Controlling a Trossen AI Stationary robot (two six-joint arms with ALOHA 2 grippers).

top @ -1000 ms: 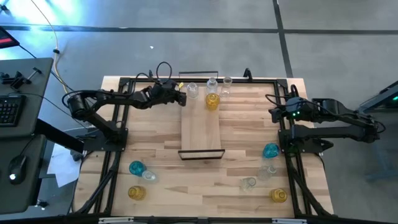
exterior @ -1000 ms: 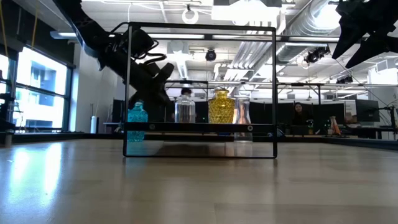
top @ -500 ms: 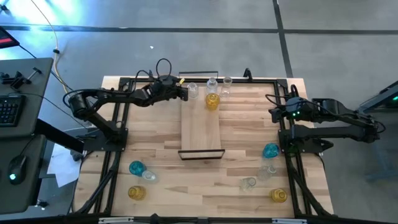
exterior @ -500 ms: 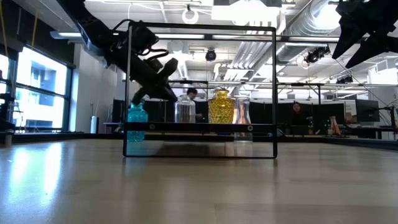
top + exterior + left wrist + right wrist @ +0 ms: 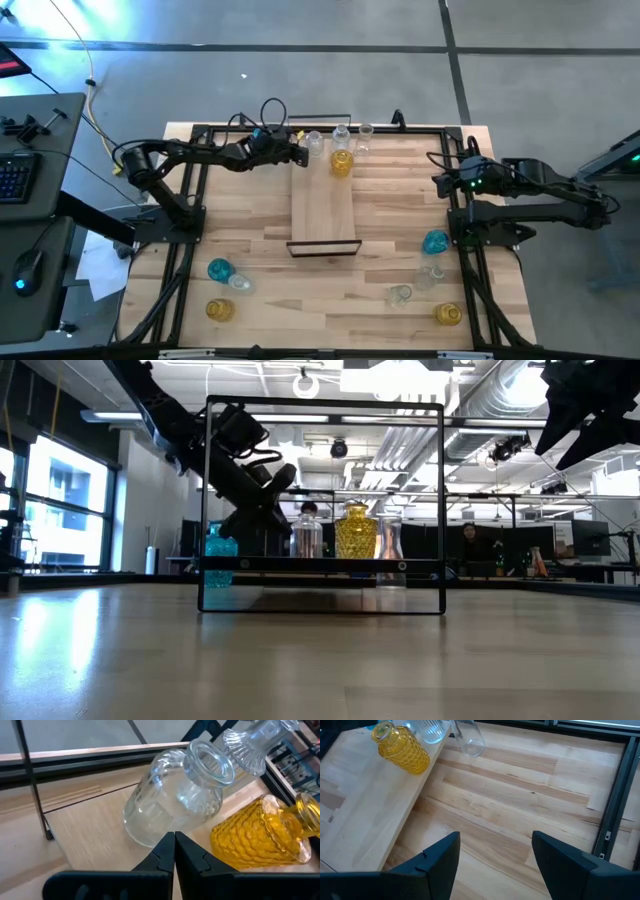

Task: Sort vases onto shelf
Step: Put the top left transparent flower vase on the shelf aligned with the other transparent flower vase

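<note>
Left fingers (image 5: 174, 851) pressed closed, empty, tips just short of clear ribbed glass vase (image 5: 175, 800) standing upright on light-wood shelf (image 5: 322, 212), neck up. Beside it, amber dimpled vase (image 5: 260, 832), round-bellied, also upright. Right fingers (image 5: 495, 857) spread open, idle above desk (image 5: 400, 215).

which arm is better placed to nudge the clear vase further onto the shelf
Left. The left gripper, shut, sits right beside the clear vase at the shelf's far end. The right gripper hangs open near the table's right edge.
</note>
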